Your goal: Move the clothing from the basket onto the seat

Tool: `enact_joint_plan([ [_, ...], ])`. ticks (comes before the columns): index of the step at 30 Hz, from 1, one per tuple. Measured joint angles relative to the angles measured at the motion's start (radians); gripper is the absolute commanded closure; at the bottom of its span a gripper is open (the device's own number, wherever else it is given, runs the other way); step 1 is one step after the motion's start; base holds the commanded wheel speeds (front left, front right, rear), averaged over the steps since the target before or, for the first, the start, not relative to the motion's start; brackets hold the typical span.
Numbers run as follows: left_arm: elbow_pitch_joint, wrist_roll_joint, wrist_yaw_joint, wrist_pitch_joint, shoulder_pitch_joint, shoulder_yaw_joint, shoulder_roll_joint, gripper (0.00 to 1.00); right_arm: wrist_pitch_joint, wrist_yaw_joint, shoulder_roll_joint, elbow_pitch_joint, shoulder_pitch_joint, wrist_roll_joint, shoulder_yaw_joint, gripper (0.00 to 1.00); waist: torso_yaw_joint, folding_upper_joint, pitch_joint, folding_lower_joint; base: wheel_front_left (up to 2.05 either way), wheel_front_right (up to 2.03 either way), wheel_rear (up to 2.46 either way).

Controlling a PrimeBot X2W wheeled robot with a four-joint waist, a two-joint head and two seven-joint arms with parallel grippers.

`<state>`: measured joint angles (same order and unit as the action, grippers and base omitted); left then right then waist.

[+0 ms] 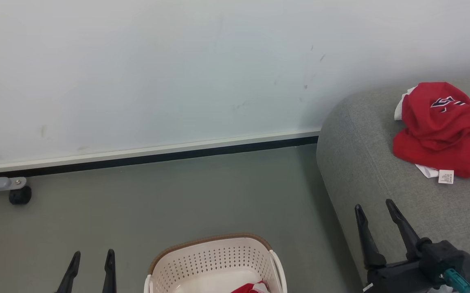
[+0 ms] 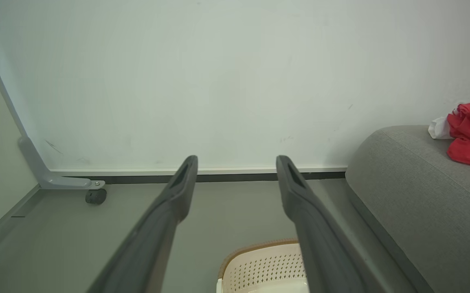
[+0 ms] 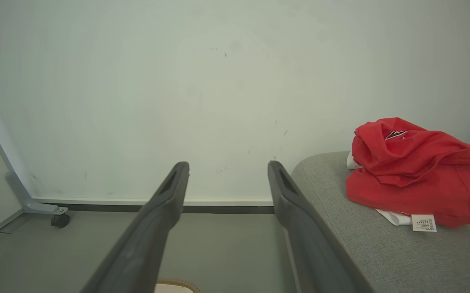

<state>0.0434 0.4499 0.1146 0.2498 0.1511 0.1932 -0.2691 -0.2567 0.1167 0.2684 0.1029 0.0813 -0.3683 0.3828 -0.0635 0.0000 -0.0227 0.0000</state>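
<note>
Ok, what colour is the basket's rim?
Brown, woven-look. The basket's rim shows best in the head view.

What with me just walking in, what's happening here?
A two-armed robot is emptying a perforated laundry basket onto a grey sofa. One red sports garment lies crumpled on the sofa; more red fabric shows in the basket. Both sets of jaws stand open and empty, the right by the sofa's edge.

I have my left gripper [image 1: 93,260] low at the lower left, jaws apart and holding nothing, and my right gripper [image 1: 374,209] higher on the right, leaning leftward, likewise spread and empty.
</note>
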Motion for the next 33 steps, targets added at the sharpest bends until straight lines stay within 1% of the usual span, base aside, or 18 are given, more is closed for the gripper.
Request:
enact_joint_plan([
  [2, -0.009, -0.01, 0.0, 0.0, 0.009, -0.009, 0.005, 0.0, 0.0, 0.007, -0.002, -0.006, -0.015, 0.005, -0.009, 0.0, 0.0, 0.0, 0.002, 0.0, 0.0, 0.0, 0.0],
  [6, -0.022, -0.017, 0.001, 0.0, 0.023, -0.021, 0.009, 0.0, 0.0, 0.007, -0.01, -0.011, -0.035, 0.006, -0.023, 0.0, 0.0, 0.0, 0.005, 0.0, 0.0, 0.0, 0.0],
  [12, -0.029, -0.03, 0.001, 0.0, 0.023, -0.026, 0.013, 0.0, 0.0, 0.007, -0.026, -0.021, -0.036, 0.012, -0.033, 0.0, 0.002, 0.0, 0.011, 0.0, 0.0, 0.0, 0.0],
  [33, -0.05, -0.047, 0.006, 0.0, 0.023, -0.044, 0.026, 0.0, 0.0, 0.008, -0.044, -0.027, -0.036, 0.044, -0.062, 0.0, 0.006, 0.0, 0.025, 0.0, 0.0, 0.0, 0.0],
])
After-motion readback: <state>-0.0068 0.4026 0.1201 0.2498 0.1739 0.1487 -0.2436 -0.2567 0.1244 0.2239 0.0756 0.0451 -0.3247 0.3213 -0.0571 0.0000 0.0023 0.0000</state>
